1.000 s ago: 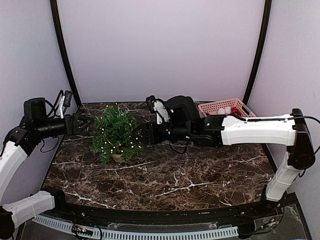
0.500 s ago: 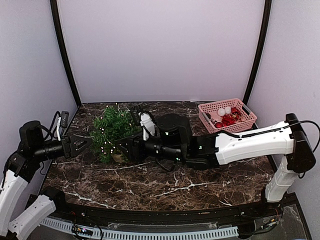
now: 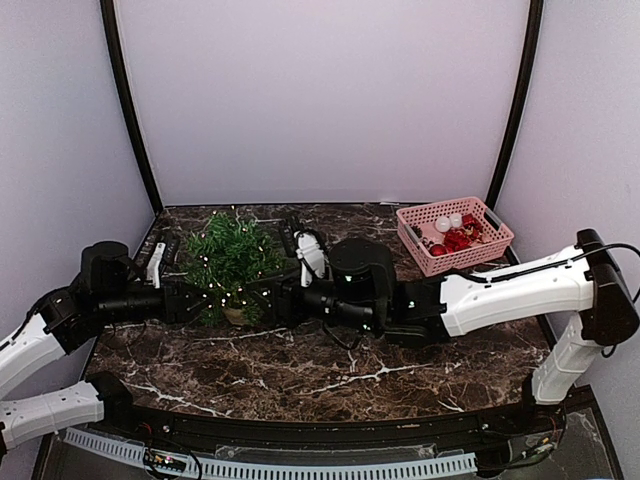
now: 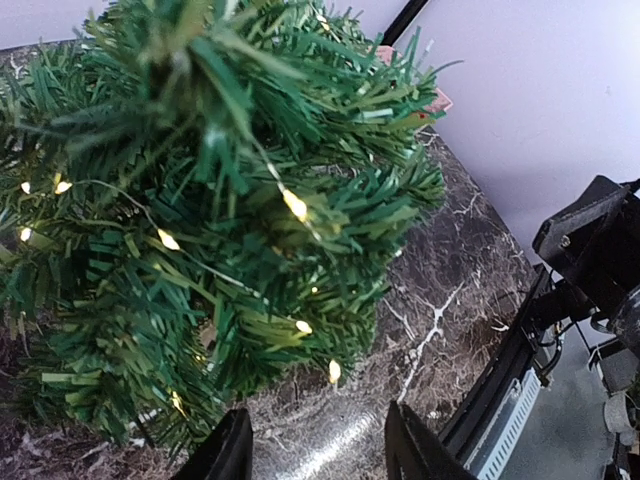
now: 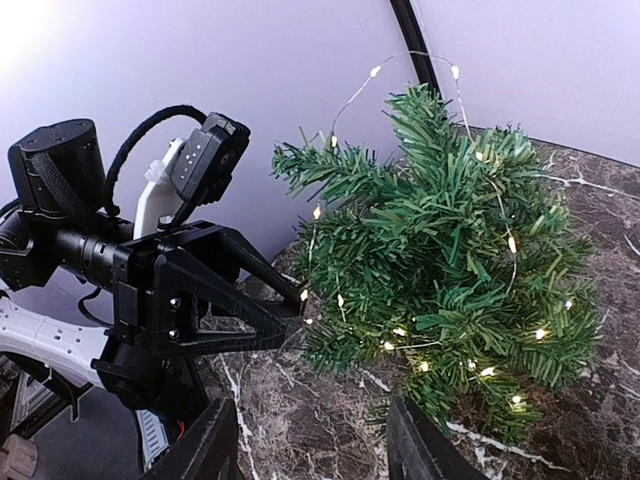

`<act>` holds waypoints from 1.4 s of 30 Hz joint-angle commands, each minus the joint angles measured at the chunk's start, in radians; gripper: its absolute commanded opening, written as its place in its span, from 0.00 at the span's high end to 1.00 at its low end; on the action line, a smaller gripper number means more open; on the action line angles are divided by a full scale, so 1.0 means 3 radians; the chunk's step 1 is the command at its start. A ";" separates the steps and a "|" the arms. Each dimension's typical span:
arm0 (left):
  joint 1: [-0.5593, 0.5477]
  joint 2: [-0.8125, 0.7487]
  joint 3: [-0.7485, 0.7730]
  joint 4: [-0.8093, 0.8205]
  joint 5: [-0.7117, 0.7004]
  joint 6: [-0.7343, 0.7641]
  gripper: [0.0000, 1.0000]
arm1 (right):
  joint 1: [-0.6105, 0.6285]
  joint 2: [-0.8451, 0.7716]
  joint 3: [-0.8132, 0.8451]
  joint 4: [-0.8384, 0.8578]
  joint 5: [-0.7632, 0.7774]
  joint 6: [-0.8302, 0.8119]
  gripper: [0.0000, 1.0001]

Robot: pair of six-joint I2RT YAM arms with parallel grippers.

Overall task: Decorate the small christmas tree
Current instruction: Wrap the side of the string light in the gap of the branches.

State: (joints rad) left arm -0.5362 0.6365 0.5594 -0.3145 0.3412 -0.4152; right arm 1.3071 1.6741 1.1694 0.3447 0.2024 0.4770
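Pink basket (image 3: 475,255) well right of tree (image 3: 230,262)

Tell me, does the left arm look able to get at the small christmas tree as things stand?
Probably yes. The left tool, jaws open, faces the lower branches of the small christmas tree with nothing between them. The right tool is on the opposite side and does not seem to block it.
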 commanded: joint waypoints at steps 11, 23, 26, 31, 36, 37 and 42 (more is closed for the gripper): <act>-0.0074 0.0104 -0.0067 0.0357 -0.0384 0.0041 0.70 | -0.0018 -0.0237 -0.0188 0.0266 0.0195 0.0030 0.51; -0.0078 0.0087 0.0122 0.0227 -0.0209 -0.0065 1.00 | -0.0021 -0.0316 -0.0304 0.0309 0.0217 0.0028 0.52; -0.0078 0.0050 0.0229 0.0019 -0.0094 -0.0143 1.00 | -0.0021 -0.0311 -0.0304 0.0342 0.0157 -0.0042 0.52; -0.0078 0.0041 0.0398 -0.0186 0.0112 -0.0388 1.00 | -0.0021 -0.0255 -0.0295 0.0511 -0.0099 -0.0162 0.52; -0.0079 0.0034 0.0447 -0.0197 0.0166 -0.0746 1.00 | -0.0011 -0.0056 -0.0196 0.0784 -0.0438 -0.0309 0.52; -0.0078 0.0030 0.0442 -0.0183 0.0159 -0.0790 1.00 | -0.0012 0.0004 -0.0158 0.0806 -0.0478 -0.0340 0.52; -0.0077 0.0012 0.0356 -0.0015 0.0200 -0.1135 1.00 | 0.0009 0.0333 0.0138 0.0826 -0.0656 -0.0526 0.53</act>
State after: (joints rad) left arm -0.5549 0.6533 0.6689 -0.3523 0.3733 -0.6476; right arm 1.3064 1.7050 1.1450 0.5323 0.0719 0.3813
